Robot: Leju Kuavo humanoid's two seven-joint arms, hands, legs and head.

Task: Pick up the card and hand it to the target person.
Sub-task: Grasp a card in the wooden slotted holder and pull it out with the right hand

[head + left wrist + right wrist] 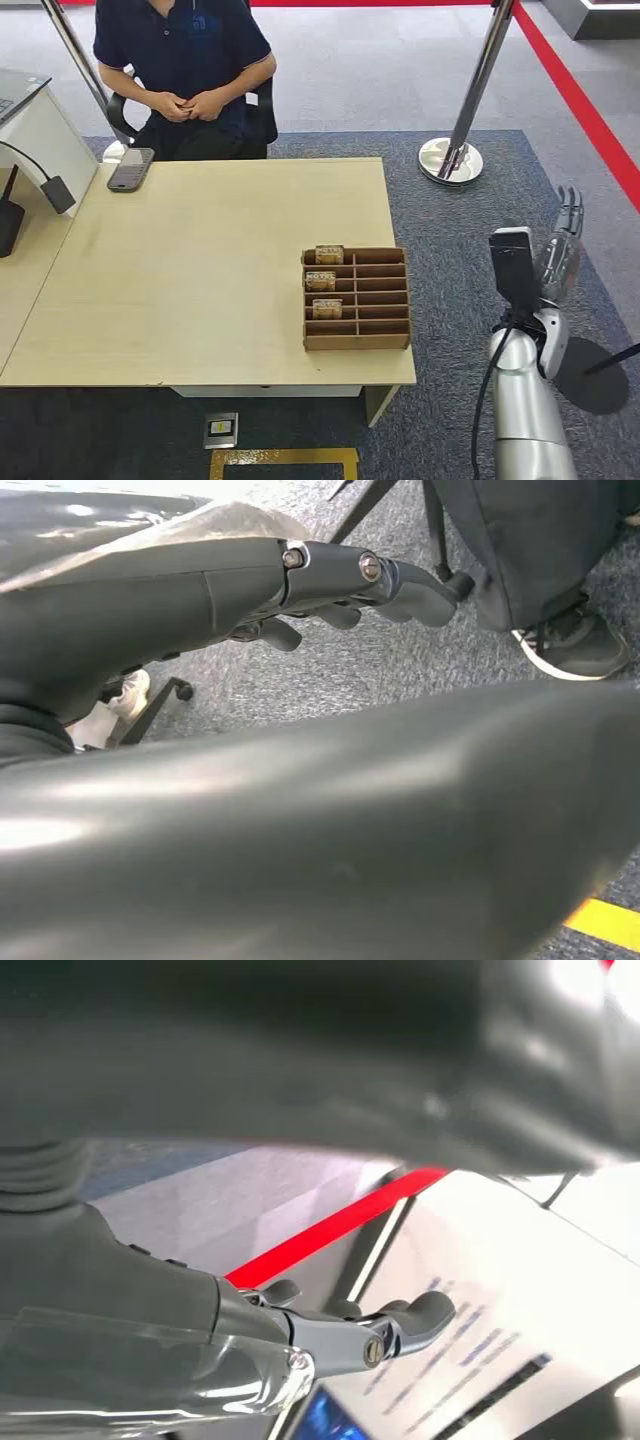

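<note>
Right hand: You had the right hand (562,245) raised off to the right of the bench, over the grey carpet, its dark fingers (571,212) stretched out, slightly apart and holding nothing; in the right wrist view the fingers (411,1317) lay straight with nothing between them.
Left hand: In your left wrist view the left hand (362,580) pointed over grey carpet with its fingers (415,598) extended and nothing in them.
Cards: You had three small brown printed cards standing in the left column of the organiser, the nearest card (327,309) in front, a second card (320,281) behind it, and a third card (329,254) in the farthest slot.
Organiser: Your brown cardboard slotted organiser (381,300) sat on the bench's near right part, close to the right edge.
Bench: The pale wooden rectangular bench (196,270) lay in front of you.
Person: A person in a dark blue polo shirt (185,55) sat at the far side of the bench, hands together.
Phone: A dark smartphone (130,169) lay flat at the far left of the bench, in front of the person.
Stanchion: A chrome stanchion post with a round base (451,160) stood on the carpet beyond the bench's right end.
</note>
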